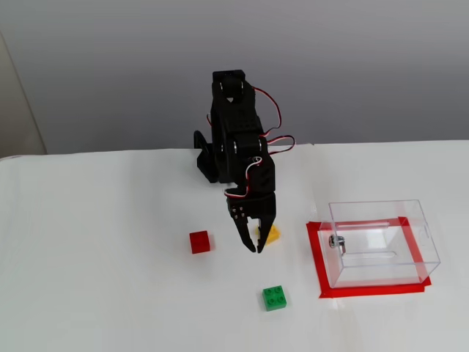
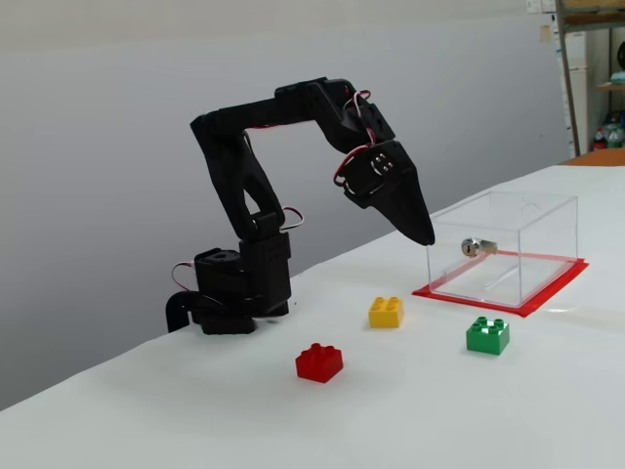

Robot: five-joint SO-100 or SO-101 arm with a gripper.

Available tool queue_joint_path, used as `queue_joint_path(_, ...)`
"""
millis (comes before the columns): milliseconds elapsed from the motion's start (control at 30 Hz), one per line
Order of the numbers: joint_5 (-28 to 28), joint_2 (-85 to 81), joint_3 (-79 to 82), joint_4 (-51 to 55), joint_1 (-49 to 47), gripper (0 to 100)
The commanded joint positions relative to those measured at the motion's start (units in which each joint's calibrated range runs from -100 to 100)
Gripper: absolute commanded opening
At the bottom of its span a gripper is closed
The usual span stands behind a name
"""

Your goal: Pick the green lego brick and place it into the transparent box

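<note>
A: Green lego brick point(image 1: 274, 298) sits nearest the camera on the white desk point(image 1: 95, 293), untouched, just beside the red-taped transparent box point(image 1: 382, 242).

B: Pincer point(image 1: 254, 248)?

A: Clenched, empty, up in the air over the yellow brick point(image 2: 386, 312), well short of green.

B: Red brick point(image 1: 199, 241) off to the left. Risk?

A: A low approach could knock yellow; opening late could shove green away.
</note>
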Motion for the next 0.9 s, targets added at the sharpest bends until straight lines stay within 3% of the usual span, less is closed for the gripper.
queue_joint_path(0, 0.4, 3.2, -6.1, -0.7, -2.1, 1)
queue_joint_path(867, 0.0, 25.5, -18.4, -5.0, -11.5, 5)
